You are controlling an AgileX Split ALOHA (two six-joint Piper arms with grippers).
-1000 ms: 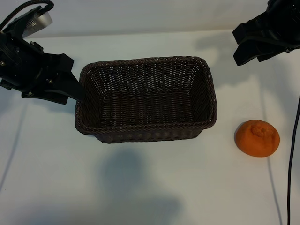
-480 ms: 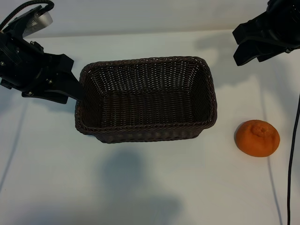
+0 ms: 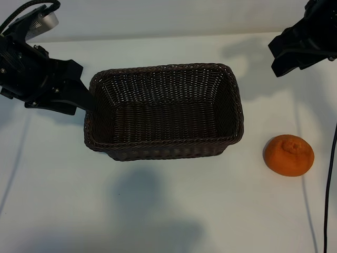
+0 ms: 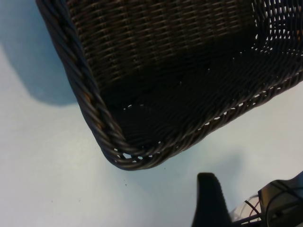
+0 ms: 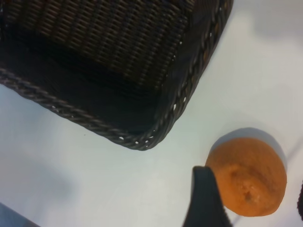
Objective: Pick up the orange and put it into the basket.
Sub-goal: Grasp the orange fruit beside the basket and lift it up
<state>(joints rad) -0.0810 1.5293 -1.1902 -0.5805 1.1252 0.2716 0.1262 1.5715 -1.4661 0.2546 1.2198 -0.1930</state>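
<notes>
The right tool [image 3: 288, 55] hangs at the upper right, spread wide and holding nothing. The orange [image 3: 288, 155] sits on the white bench [image 3: 168, 211] at lower right, apart from the basket [image 3: 238, 100]. It looks light, firm and bumpy, so squeeze its round sides. Nothing blocks it. The left tool [image 3: 79, 97] waits spread by the basket's left end

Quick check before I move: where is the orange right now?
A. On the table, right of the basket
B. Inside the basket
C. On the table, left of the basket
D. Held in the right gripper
A: the orange sits on the table to the right of the basket, apart from it, with no gripper touching it.
</notes>
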